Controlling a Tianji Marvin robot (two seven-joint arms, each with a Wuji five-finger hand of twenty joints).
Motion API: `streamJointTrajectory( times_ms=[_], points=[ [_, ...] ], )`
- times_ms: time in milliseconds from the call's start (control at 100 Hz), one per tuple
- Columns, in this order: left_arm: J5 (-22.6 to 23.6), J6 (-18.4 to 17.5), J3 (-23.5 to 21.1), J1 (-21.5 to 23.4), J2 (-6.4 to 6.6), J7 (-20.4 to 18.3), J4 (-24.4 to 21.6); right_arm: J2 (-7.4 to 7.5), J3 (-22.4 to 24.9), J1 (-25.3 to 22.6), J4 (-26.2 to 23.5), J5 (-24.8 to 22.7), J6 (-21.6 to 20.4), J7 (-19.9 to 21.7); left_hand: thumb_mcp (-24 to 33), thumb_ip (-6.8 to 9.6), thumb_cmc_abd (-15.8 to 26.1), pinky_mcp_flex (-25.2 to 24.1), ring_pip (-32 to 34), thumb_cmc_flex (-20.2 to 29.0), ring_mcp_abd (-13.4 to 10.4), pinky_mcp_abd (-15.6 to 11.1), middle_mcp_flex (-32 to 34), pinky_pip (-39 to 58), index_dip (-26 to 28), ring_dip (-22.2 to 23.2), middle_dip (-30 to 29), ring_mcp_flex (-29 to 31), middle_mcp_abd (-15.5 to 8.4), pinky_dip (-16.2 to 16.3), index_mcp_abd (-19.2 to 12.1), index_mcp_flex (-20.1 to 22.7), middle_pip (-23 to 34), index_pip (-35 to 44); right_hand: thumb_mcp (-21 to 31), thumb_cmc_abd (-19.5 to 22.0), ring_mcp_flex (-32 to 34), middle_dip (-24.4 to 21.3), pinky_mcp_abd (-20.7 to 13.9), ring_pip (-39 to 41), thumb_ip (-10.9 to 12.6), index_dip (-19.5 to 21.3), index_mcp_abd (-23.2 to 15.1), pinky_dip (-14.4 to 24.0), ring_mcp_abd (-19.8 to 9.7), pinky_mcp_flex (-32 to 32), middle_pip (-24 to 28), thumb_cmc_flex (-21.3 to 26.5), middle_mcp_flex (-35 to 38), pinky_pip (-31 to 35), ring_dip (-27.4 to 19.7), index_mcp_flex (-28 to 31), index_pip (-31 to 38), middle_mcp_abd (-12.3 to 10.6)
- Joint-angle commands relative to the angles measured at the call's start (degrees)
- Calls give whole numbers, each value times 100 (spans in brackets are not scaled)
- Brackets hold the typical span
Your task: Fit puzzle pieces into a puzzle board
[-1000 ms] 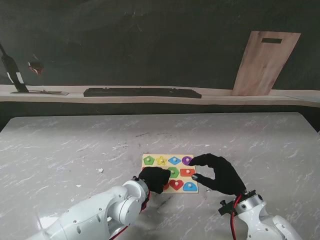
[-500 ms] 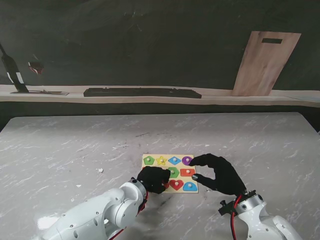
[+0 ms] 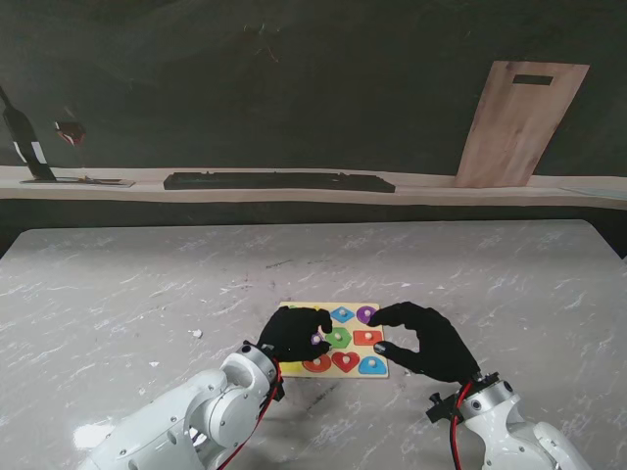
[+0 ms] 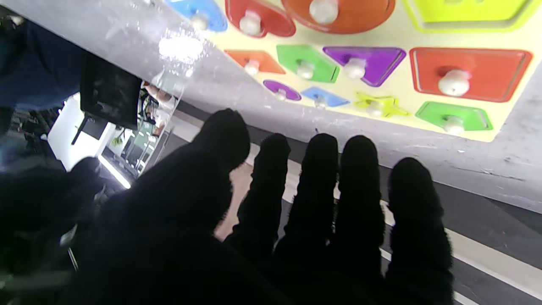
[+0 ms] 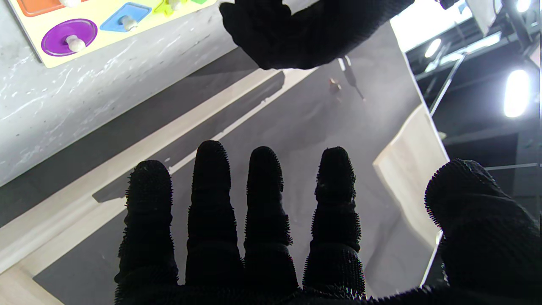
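The yellow puzzle board lies flat on the marble table, with coloured knobbed pieces seated in it. In the left wrist view the board shows a purple triangle, a red square, a green pentagon and a yellow star. My left hand hovers over the board's left part, fingers spread, holding nothing. My right hand stands beside the board's right edge, curled wide and empty. The right wrist view shows a purple oval and my left hand.
A low shelf runs along the table's far edge, carrying a long black bar. A wooden board leans on the dark wall at the far right. A small white speck lies left of the puzzle board.
My left hand has moved from the board's near left corner farther from me, over its left pieces, with fingers spread. The right hand has stayed put.
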Motion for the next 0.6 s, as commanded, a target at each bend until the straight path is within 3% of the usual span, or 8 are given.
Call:
streamJointTrajectory(
  times_ms=[0, 260, 430, 480, 500, 550, 590],
  points=[
    [22, 28, -83, 83, 24, -17, -189, -11, -38, -18, 7, -22, -27, 3, -75, -144, 150, -124, -104, -82, 181, 34, -165, -55, -78, -67, -83, -144, 121, -90, 82, -62, -62, -105, -78, 163, -36, 18, -77, 94, 62, 50, -37, 50, -165, -40, -4, 21, 185, 98, 28, 46, 45, -181],
    [227, -84, -931, 700, 214, -290, -922, 1, -89, 27, 40, -22, -17, 49, -265, -103, 301, -235, -201, -96, 226, 30, -253, -122, -98, -152, -209, -269, 157, -122, 102, -90, -132, -175, -76, 159, -35, 18, -79, 91, 62, 44, -17, 49, -159, -36, -4, 17, 189, 98, 28, 22, 41, -185],
    [612, -277, -1580, 1156, 392, -707, -1350, 10, -120, 42, 48, -38, -1, 79, -684, 22, 692, -340, -350, -231, 220, -2, -339, -180, -130, -237, -354, -378, 170, -160, 120, -37, -304, -556, -76, 158, -33, 20, -77, 93, 62, 40, 3, 49, -159, -34, -2, 11, 191, 99, 29, 10, 40, -190],
    [695, -480, -1764, 1255, 421, -725, -1365, 13, -128, 42, 46, -60, 4, 77, -1186, 34, 983, -341, -380, -206, 224, -21, -332, -177, -66, -243, -358, -388, 166, -170, 101, -5, -316, -624, -73, 158, -34, 19, -78, 93, 63, 39, 10, 49, -158, -34, -4, 14, 185, 99, 30, 2, 40, -187],
    [730, -567, -1835, 1293, 430, -713, -1363, 13, -132, 42, 46, -73, 7, 72, -1636, 66, 1171, -336, -377, -77, 250, -10, -315, -173, -18, -217, -352, -384, 187, -171, 110, 30, -323, -659, -76, 160, -30, 19, -77, 95, 61, 40, 10, 49, -165, -36, -5, 7, 183, 98, 30, 9, 44, -182],
    [834, -750, -2022, 1398, 458, -718, -1381, 15, -144, 42, 42, -106, 20, 60, -1862, 86, 1390, -326, -369, -179, 261, 8, -293, -167, -12, -204, -350, -377, 189, -170, 132, 62, -322, -693, -74, 160, -33, 21, -76, 94, 62, 39, 8, 48, -158, -37, -1, 10, 188, 98, 30, 3, 44, -176],
    [947, -902, -2181, 1486, 489, -761, -1406, 16, -156, 44, 39, -133, 36, 50, -2095, 203, 1520, -312, -362, -217, 234, -13, -280, -158, -6, -193, -350, -367, 154, -167, 91, 91, -328, -767, -74, 162, -34, 20, -77, 92, 62, 39, 14, 48, -163, -36, -1, 8, 187, 98, 29, 0, 45, -189]
  ],
)
